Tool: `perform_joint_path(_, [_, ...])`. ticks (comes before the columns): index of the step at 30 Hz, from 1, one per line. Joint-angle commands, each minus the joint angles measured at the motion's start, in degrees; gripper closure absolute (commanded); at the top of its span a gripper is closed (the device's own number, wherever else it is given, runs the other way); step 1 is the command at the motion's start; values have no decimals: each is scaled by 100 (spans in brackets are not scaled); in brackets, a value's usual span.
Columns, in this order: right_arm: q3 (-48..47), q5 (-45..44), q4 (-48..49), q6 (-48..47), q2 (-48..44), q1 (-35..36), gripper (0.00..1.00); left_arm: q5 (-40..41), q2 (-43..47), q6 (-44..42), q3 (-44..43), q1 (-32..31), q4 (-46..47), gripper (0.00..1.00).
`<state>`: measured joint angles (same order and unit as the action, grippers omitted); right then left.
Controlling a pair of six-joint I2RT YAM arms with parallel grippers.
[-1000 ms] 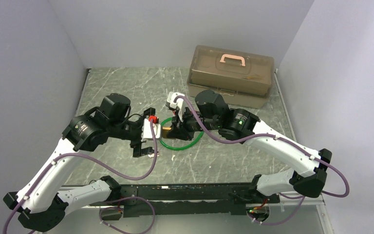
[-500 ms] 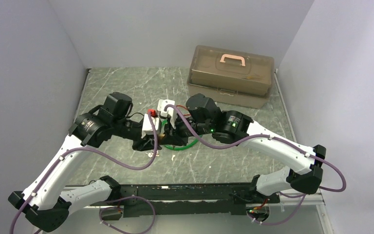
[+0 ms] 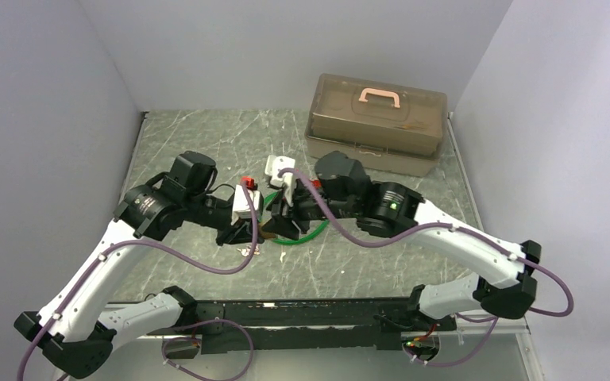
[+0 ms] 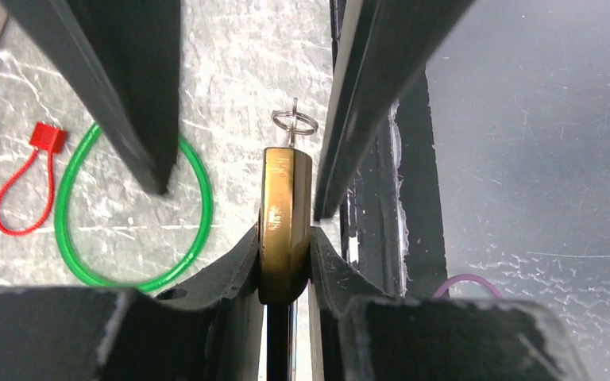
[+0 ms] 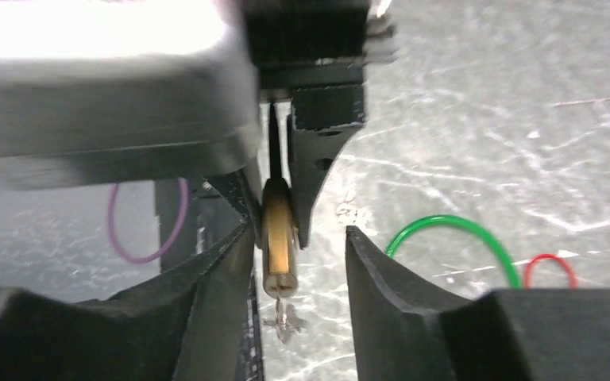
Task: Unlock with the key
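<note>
- Left gripper [image 4: 284,240] pinches the brass padlock [image 4: 286,208] by its flat faces, just beside the green loop [image 4: 58,208].
- The key [image 5: 283,321] sits in the padlock's end, with its key ring [image 4: 294,123] sticking out past the body.
- Right gripper [image 5: 298,232] straddles the padlock with fingers spread. One finger is close to it, the other clearly apart.
- A red tag [image 4: 48,136] lies just beside the green loop.

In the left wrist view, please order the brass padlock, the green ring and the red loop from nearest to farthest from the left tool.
1. brass padlock, centre, clamped in the left tool.
2. green ring, lying to the left.
3. red loop, farthest left.
</note>
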<state>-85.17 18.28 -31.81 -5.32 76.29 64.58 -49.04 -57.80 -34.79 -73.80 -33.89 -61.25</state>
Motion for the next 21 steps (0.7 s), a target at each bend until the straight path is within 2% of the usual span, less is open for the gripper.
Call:
perform_joint_path(1, [2, -770, 560, -21, -822, -39, 50, 26, 138, 399, -23, 66, 360, 100])
perform_joint_path(4, [209, -1415, 442, -13, -1131, -37, 52, 92, 68, 689, -127, 152, 482, 100])
perform_joint_path(6, [369, -1913, 403, 20, -1260, -40, 62, 35, -3, 799, -238, 187, 490, 100])
perform_joint_path(9, [645, -2666, 469, 144, -1343, -42, 82, 74, -55, 1069, -359, 218, 630, 100])
perform_joint_path(10, [717, -2781, 478, 165, -1333, -42, 85, 59, -60, 1126, -392, 231, 680, 100])
perform_joint_path(15, [949, -2309, 616, 178, -1274, -42, 80, -224, -130, 1258, -588, 305, 725, 100])
perform_joint_path(21, [947, -1178, 666, 43, -1580, -198, 60, -646, -176, 606, -745, 316, 242, 100])
